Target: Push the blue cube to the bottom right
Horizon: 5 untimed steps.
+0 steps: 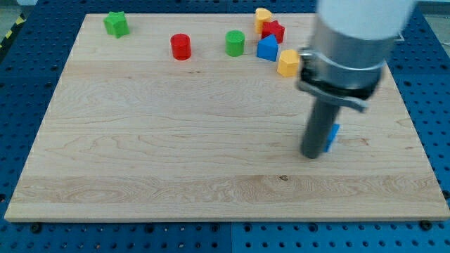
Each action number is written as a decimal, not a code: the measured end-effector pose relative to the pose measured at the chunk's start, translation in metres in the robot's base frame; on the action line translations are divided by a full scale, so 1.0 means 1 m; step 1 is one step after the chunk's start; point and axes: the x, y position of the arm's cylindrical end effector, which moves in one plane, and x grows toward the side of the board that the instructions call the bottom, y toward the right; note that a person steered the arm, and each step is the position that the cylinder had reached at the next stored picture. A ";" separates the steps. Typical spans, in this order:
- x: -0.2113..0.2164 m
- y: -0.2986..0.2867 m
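The blue cube (pixel 333 138) lies on the wooden board (pixel 176 140) at the right of the middle, mostly hidden behind my rod; only its right edge shows. My tip (pixel 312 155) rests on the board right against the cube's left side, slightly below it. The arm's grey body fills the view's top right.
Along the view's top lie a green star block (pixel 116 24), a red cylinder (pixel 181 46), a green cylinder (pixel 235 43), a blue triangular block (pixel 266 48), a red star block (pixel 273 31), a yellow block (pixel 263 16) and a yellow hexagonal block (pixel 287 62).
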 end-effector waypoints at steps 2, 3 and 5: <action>0.000 -0.069; -0.042 -0.074; -0.010 0.049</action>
